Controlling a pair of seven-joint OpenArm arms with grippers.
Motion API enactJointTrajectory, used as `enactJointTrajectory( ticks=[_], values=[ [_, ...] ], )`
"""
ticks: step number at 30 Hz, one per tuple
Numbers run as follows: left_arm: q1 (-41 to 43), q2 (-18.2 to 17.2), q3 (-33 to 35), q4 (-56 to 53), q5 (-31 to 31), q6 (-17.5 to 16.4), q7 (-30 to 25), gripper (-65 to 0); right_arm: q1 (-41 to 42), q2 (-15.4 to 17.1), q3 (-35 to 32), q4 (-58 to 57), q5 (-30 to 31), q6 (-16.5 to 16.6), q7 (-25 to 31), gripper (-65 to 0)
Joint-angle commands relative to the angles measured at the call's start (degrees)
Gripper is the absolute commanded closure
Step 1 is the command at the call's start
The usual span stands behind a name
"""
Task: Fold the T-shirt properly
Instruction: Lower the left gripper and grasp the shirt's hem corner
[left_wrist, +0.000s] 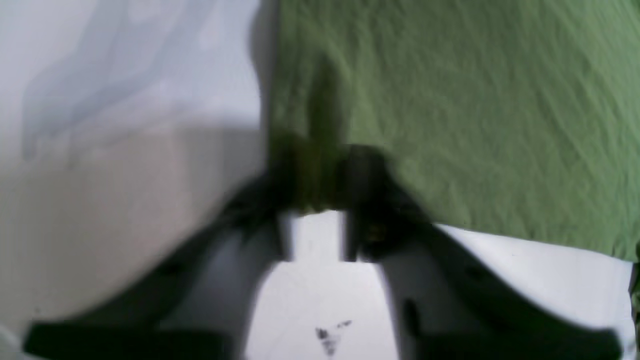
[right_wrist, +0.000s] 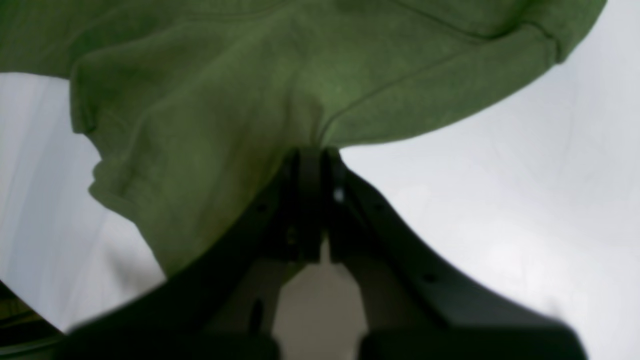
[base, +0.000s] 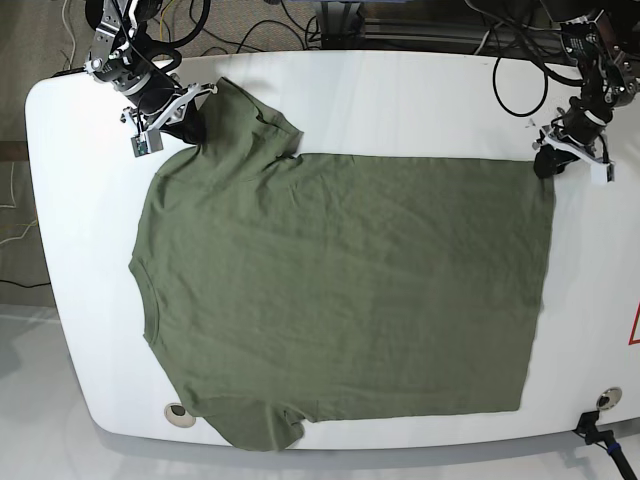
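The olive-green T-shirt (base: 340, 290) lies on the white table (base: 420, 100) with its far side held up by both grippers, neck to the left and hem to the right. My right gripper (base: 192, 125) is at the shirt's far left corner, by the far sleeve (base: 255, 115). In the right wrist view it (right_wrist: 312, 160) is shut on a pinch of the green cloth (right_wrist: 210, 100) at a seam. My left gripper (base: 546, 160) is at the far right hem corner. In the left wrist view its jaws (left_wrist: 317, 200) stand narrowly apart with a fold of the hem (left_wrist: 450, 125) between them.
Cables (base: 510, 70) run along the table's far edge behind both arms. A round grommet (base: 177, 411) sits near the front left corner and a small black fitting (base: 605, 400) near the front right. The shirt's near sleeve (base: 262, 432) reaches the front edge.
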Motion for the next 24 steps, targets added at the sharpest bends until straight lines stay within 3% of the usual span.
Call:
enactJointTrajectory(
  ticks=[1, 3, 4, 12, 24],
  values=[
    [-0.1, -0.8, 0.4, 0.5, -0.8, 0.0, -0.5, 0.0, -0.1, 0.5, 0.4, 0.5, -0.5, -0.1, -1.2, 0.0],
    [0.4, -0.8, 0.6, 0.7, -0.6, 0.0, -0.4, 0.0, -0.3, 0.5, 0.6, 0.4, -0.7, -0.1, -0.9, 0.0],
    [0.8, -0.6, 0.3, 0.4, 0.0, -1.2, 1.1, 0.0, -0.7, 0.5, 0.8, 0.5, -1.9, -0.1, -3.8, 0.0],
    [6.3, -2.8, 0.1, 3.7, -0.4, -1.7, 1.2, 0.0, -4.8, 0.7, 6.4, 2.9, -1.3, -0.1, -2.3, 0.0],
    [15.0, -2.5, -0.6, 13.3, -2.2, -2.2, 2.0, 0.0, -11.7, 1.5, 9.5, 9.0, -1.2, -0.1, 0.1, 0.0]
  ],
)
